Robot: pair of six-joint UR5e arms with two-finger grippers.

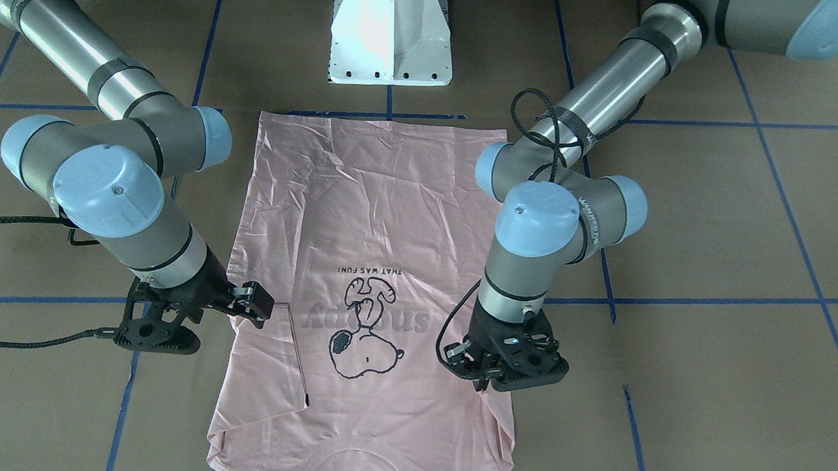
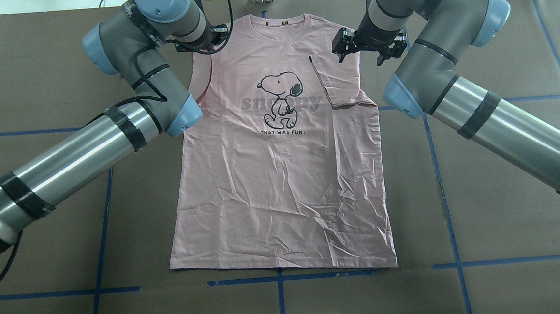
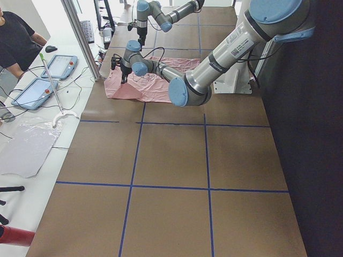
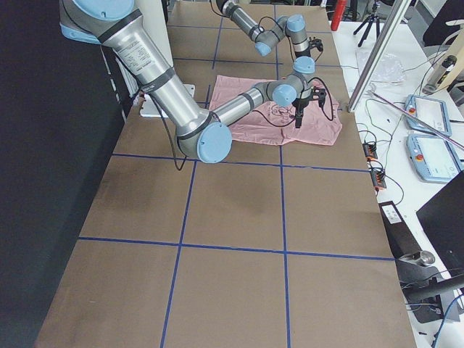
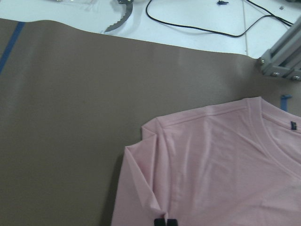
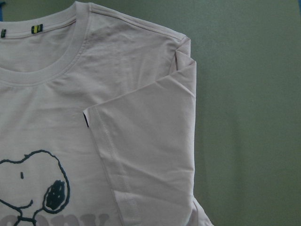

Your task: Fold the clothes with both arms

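A pale pink T-shirt (image 2: 282,191) lies flat and front up on the brown table, its collar at the far edge, its Snoopy print (image 2: 281,100) showing. The sleeve (image 6: 141,141) on my right side is folded inward over the chest. Just above that sleeve's shoulder, my right gripper (image 2: 361,52) hovers open and holds nothing. My left gripper (image 5: 165,221) is low at the opposite sleeve (image 5: 141,183). Its fingertips are close together on a pinched fold of that fabric. In the front-facing view it (image 1: 487,377) sits at the shirt's edge.
The white pedestal base (image 1: 391,36) stands behind the shirt's hem. Blue tape lines (image 2: 101,214) cross the table. Beyond the far edge lie cables and an aluminium frame post (image 5: 277,61). A person (image 3: 16,43) and tablets (image 3: 32,93) are at the side bench.
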